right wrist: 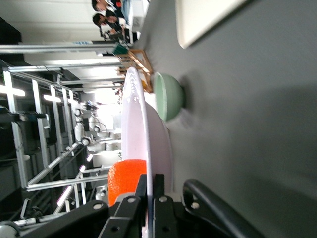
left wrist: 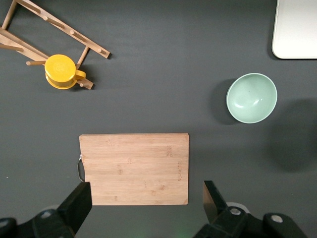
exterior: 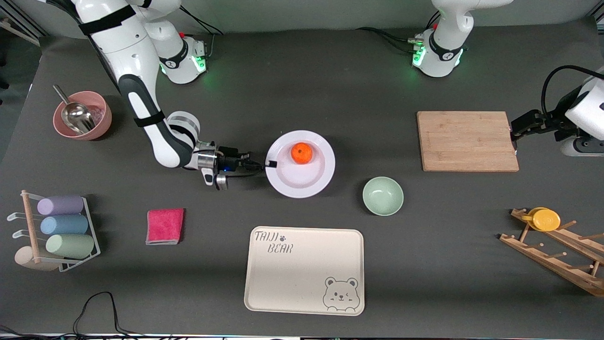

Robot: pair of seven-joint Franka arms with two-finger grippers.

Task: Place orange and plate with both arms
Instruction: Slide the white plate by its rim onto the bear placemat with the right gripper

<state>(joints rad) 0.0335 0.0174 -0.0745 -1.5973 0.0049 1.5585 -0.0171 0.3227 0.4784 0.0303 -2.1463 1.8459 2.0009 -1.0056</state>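
The orange (exterior: 301, 153) lies on the plate (exterior: 306, 182) at the table's middle. My right gripper (exterior: 270, 164) is shut on the plate's rim at the side toward the right arm's end of the table. In the right wrist view my right gripper (right wrist: 150, 181) pinches the plate's rim (right wrist: 143, 124), with the orange (right wrist: 126, 178) just past its fingers. My left gripper (exterior: 515, 137) is open and empty, up over the wooden cutting board's (exterior: 467, 140) edge at the left arm's end. The left wrist view shows its fingers (left wrist: 79, 201) spread wide over the board (left wrist: 133, 166).
A mint-green bowl (exterior: 382, 195) stands beside the plate, nearer the front camera. The cream bear tray (exterior: 304, 269) lies nearer still. A red cloth (exterior: 164, 226), a pink bowl with a scoop (exterior: 82, 114), a cup rack (exterior: 56, 233) and a wooden rack with a yellow cup (exterior: 545, 219) lie around.
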